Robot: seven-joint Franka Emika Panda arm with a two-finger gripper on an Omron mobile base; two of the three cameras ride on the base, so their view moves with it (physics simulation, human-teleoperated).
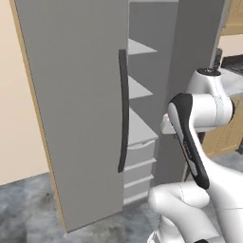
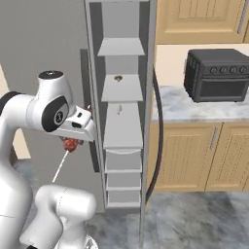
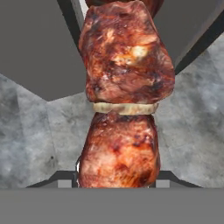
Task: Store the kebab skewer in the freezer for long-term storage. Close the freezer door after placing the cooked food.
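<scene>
The tool (image 3: 117,177) is clamped on the kebab skewer (image 3: 124,92): in the hand view its two dark tips sit on either side of the lowest red-brown meat chunk, and the chunks rise straight up the middle of that view with a pale ring between two of them. From the right base view the skewer (image 2: 68,150) hangs just under the white hand, a meat chunk at the top and the thin pale stick slanting down and to the left, in the air above the grey mottled floor (image 2: 194,219).

Just past the hand stands the freezer (image 2: 121,112), open, with its pale grey inner shelves stacked one above another and drawers (image 2: 123,177) below them. A small dark item rests on one upper shelf, too small to tell what it is. The freezer door (image 1: 76,109) is swung wide, a plain grey panel carrying a long dark vertical bar handle (image 1: 124,111); in the left base view it stands to the right of the shelves. The skewer is outside the compartment, level with the lower shelves and near the door's edge.

Farther off to the right, a black countertop oven (image 2: 217,74) sits on the pale marbled counter (image 2: 194,109), over wooden cabinets (image 2: 199,155), with more wooden cabinets (image 2: 199,19) above.
</scene>
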